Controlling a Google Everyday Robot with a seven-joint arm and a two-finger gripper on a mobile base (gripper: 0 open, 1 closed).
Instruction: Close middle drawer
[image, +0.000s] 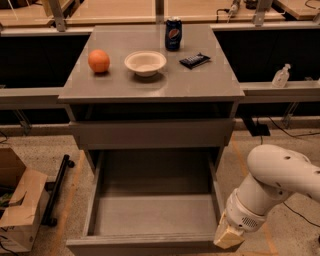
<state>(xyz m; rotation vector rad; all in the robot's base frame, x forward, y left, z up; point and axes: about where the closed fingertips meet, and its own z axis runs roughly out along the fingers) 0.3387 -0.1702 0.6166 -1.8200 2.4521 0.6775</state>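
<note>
The middle drawer (150, 215) is a wide, shallow grey box, pulled far out of the cabinet toward me and empty inside. Its low front panel (142, 245) runs along the bottom of the view. My white arm (272, 182) comes in from the lower right. My gripper (227, 239) shows only as a tan end piece, right next to the drawer's front right corner, outside the box. Whether it touches the panel is hidden.
A grey drawer front (150, 132) above sits nearly flush. The cabinet top holds an orange (99, 61), a white bowl (145, 62), a Pepsi can (173, 33) and a dark snack bar (194, 60). A cardboard box (17, 207) stands on the floor at the left. A bottle (281, 76) stands on the right ledge.
</note>
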